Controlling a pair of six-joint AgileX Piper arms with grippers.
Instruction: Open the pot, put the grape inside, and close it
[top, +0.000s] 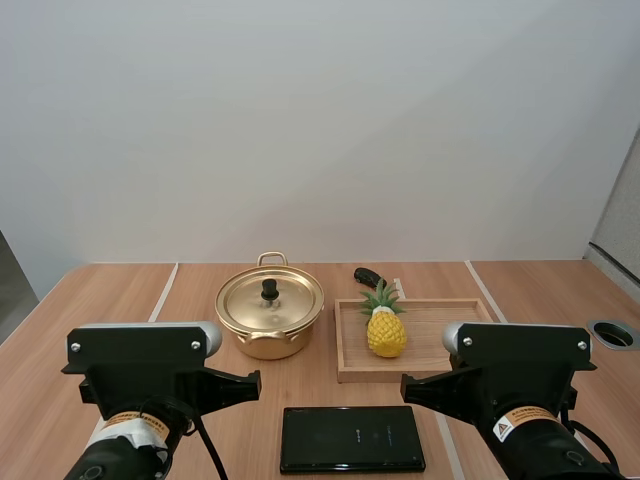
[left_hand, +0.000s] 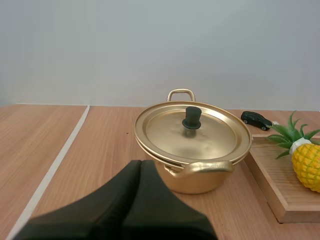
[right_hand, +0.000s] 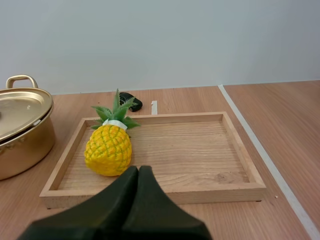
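A golden pot (top: 270, 335) stands at mid table with its lid (top: 270, 300) on and a black knob (top: 269, 289) on top. To its right a yellow toy pineapple (top: 386, 333) lies in a wooden tray (top: 440, 340). My left gripper (left_hand: 140, 164) is shut on nothing, its fingers together as one dark wedge short of the pot (left_hand: 192, 180). My right gripper (right_hand: 138, 170) is likewise shut and empty, just in front of the tray (right_hand: 200, 150) and the pineapple (right_hand: 108, 149).
A small black toy car (top: 368, 277) sits behind the tray. A flat black tablet (top: 352, 439) lies near the front edge between the two arms. A round metal-rimmed hole (top: 613, 334) is set in the table at far right.
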